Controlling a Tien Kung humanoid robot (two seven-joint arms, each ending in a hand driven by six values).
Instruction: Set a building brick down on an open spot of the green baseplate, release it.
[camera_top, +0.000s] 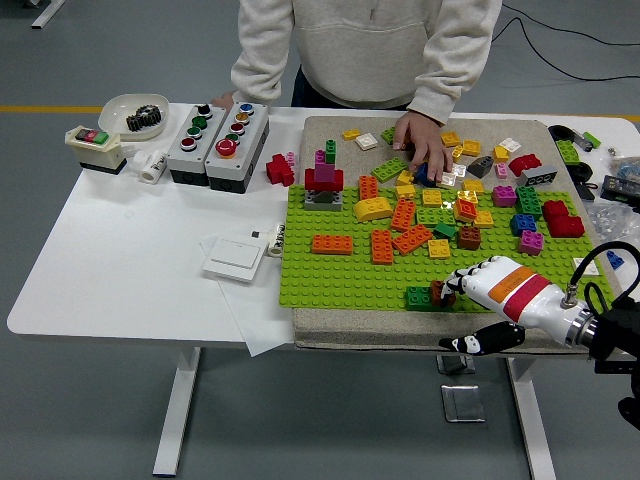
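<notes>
Right robot hand (462, 283) grips brown brick (437, 293) on green baseplate (340, 275).

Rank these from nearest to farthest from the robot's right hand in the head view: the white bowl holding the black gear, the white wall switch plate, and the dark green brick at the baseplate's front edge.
From the right hand:
1. Dark green brick, just left of the hand, on the baseplate's near edge.
2. White wall switch plate, mid-table, left of the baseplate.
3. White bowl holding the black gear, far left corner.

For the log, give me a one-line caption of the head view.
Right hand sets a brown brick beside a green brick at the green baseplate's near edge.
</notes>
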